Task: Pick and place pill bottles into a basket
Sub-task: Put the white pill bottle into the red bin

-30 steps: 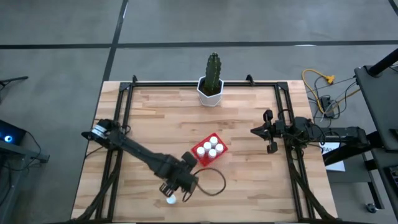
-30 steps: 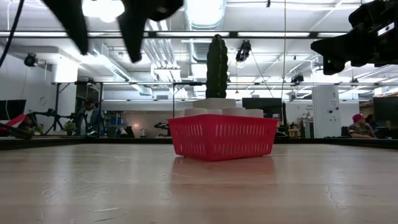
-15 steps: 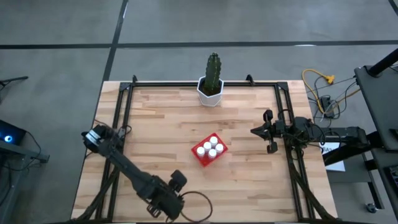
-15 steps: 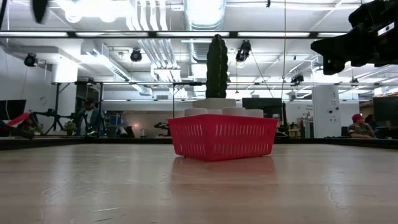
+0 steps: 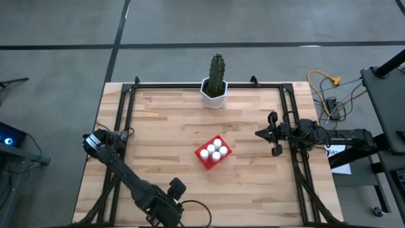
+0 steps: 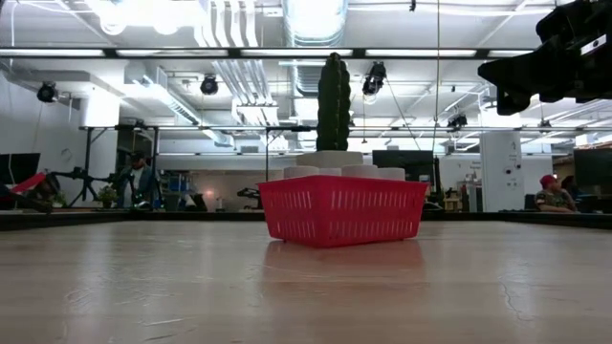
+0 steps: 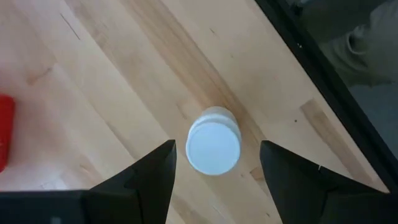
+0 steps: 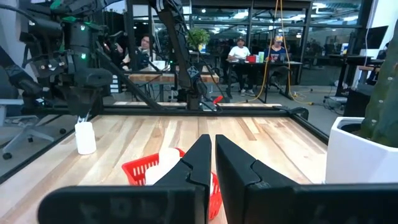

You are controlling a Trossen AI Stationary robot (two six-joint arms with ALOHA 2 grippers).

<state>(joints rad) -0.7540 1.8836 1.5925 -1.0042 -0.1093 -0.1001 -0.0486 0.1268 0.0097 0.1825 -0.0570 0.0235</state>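
Pill bottles were the objects of interest, but the largest item was the light wooden slatted table (image 5: pixel 164 133) with its black metal frame. At its far edge stood a tall green cactus (image 5: pixel 217 70) in a white faceted pot (image 5: pixel 214 95). Near the table's centre sat the small bright red plastic basket (image 5: pixel 212 152) with low meshed sides, holding five tiny white cylindrical pill bottles (image 5: pixel 215 150) upright, caps showing above the rim in the low view. A sixth small white capped bottle (image 7: pixel 213 148) stood upright alone on the wood near the table's front edge, well apart from the basket. The left gripper (image 7: pixel 214 168) hung directly over that bottle, its two dark fingers (image 7: pixel 149 180) spread apart on either side of the cap without touching it. The right gripper (image 8: pixel 212 163) waited above the table's right side, fingers pressed together on nothing. People sat at desks in the room beyond the table.
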